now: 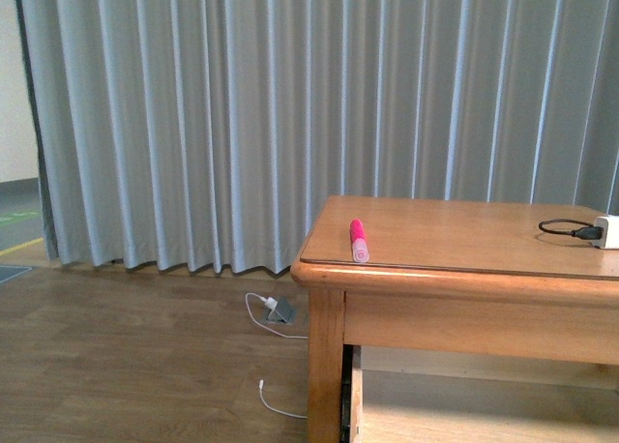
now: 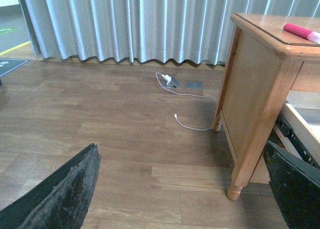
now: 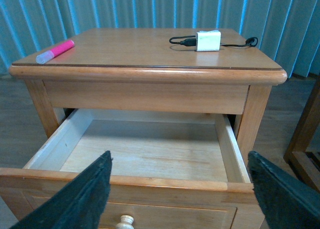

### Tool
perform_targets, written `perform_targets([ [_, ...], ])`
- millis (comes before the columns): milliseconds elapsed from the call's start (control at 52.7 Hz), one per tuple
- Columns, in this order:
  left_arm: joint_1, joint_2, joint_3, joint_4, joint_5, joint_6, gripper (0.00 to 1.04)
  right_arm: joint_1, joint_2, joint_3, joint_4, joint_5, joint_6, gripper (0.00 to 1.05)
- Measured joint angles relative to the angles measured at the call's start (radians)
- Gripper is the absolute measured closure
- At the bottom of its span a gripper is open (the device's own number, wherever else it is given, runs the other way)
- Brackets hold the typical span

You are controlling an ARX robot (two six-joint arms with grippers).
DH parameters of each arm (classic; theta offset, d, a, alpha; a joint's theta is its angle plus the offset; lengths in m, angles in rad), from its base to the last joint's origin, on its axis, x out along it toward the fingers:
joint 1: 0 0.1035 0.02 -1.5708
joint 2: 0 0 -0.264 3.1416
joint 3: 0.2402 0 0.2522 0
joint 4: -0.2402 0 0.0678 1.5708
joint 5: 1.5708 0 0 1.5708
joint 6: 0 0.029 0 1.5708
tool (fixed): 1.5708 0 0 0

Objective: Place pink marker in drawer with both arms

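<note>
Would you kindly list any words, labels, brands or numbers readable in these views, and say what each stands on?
No text can be read in any view.
pink marker: no legible print shows on its barrel.
white adapter: its face looks blank.
green floor marks: too blurred to tell whether they are lettering.

Grey curtain (image 1: 193,124) — wooden floor (image 1: 126,366)
</note>
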Motion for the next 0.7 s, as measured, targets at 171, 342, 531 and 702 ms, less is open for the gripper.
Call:
perform_targets([
  [171, 0.000, 0.000, 0.000, 0.000, 0.000, 0.000, 0.06, 0.000, 0.000, 0.000, 0.000, 0.000, 0.000, 0.09],
  [342, 0.000, 0.000, 0.000, 0.000, 0.000, 0.000, 0.06, 0.000, 0.000, 0.000, 0.000, 0.000, 0.000, 0.08],
  [531, -0.116, 0.114, 0.016, -0.002, -0.224, -0.134, 0.06, 0.000, 0.000, 0.000, 0.000, 0.000, 0.000, 0.08],
  [702, -0.171, 0.421, 0.183, 0.148, -0.159, -0.145, 0.06, 0.000, 0.000, 0.000, 0.000, 0.000, 0.000, 0.08],
])
